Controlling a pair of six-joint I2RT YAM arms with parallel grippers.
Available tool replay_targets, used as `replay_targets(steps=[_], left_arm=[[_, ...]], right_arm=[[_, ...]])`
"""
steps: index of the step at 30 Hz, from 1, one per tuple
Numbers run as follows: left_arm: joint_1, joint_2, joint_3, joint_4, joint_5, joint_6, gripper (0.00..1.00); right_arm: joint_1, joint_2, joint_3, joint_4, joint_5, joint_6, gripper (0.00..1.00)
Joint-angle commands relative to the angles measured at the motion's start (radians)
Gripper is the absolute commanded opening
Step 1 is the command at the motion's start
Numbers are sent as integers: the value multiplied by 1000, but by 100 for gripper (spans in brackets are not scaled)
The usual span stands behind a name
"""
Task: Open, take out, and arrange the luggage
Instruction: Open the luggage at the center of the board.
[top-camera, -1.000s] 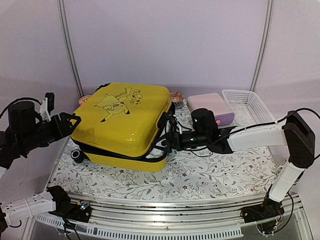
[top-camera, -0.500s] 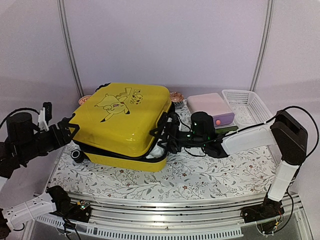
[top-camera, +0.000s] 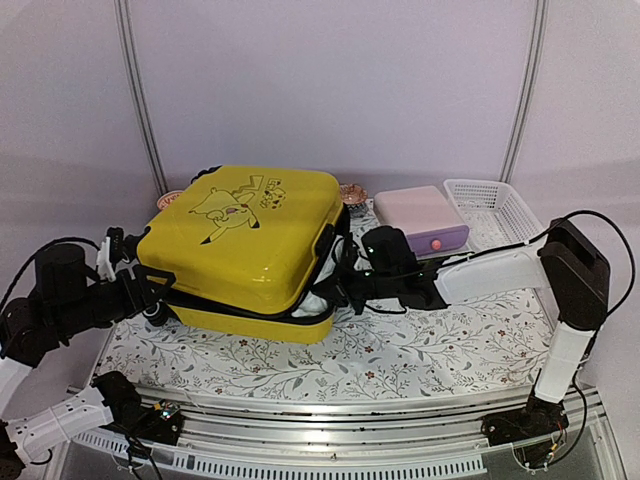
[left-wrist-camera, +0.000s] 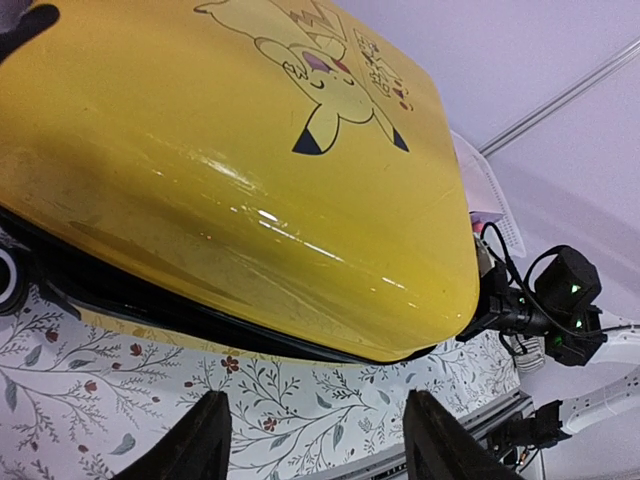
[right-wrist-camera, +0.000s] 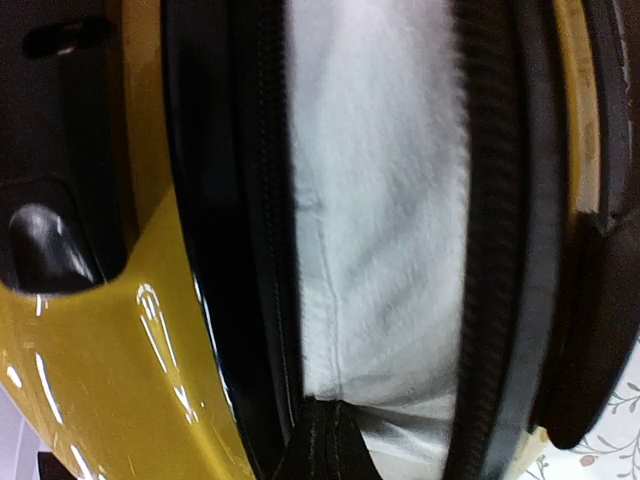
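Top external view. The luggage (top-camera: 245, 250) lies flat on the flower-patterned table (top-camera: 420, 350). Its lid is lifted slightly, so a dark seam gapes along the near and right edges. It sits between the two grippers: the left gripper (left-wrist-camera: 318, 425) faces its left corner, and the right gripper (right-wrist-camera: 320, 445) is pushed up to the seam on the opposite side.

Left wrist view. The two fingers (left-wrist-camera: 205, 440) stand apart with nothing between them. The yellow shell and its seam lie just ahead of the fingertips. This stance probably braces the case against sliding, or prepares a hold on the lid edge.

Right wrist view. The fingers are drawn together into one dark tip. Straight ahead of the tip, a white cloth (right-wrist-camera: 380, 200) fills the gap, flanked on either side by the zipper (right-wrist-camera: 268, 250) rows. Whether the tip pinches the cloth or merely rests against it cannot be told. A closed tip is narrow, which would suit slipping into the seam to lever the lid.

Behind the right gripper's wrist, well apart from its fingers, stand a pink-lidded box (top-camera: 420, 215) and a white basket (top-camera: 495, 210). The opening step looks unfinished, and the cloth remains inside.
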Motion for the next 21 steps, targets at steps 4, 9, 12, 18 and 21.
replay_targets(steps=[4,9,12,18,21], left_arm=[[11,22,-19,46,28,0,60],[11,24,-36,59,44,-9,60],[11,15,-42,60,49,-13,60],[11,-11,-42,138,141,14,61],[12,-14,-56,294,277,24,61]], right_arm=[[10,114,155,-251,2,0,1],[8,164,149,-118,-65,30,1],[7,158,60,173,-112,72,1],[-3,178,9,684,-141,83,1],[-27,252,65,886,-195,145,1]])
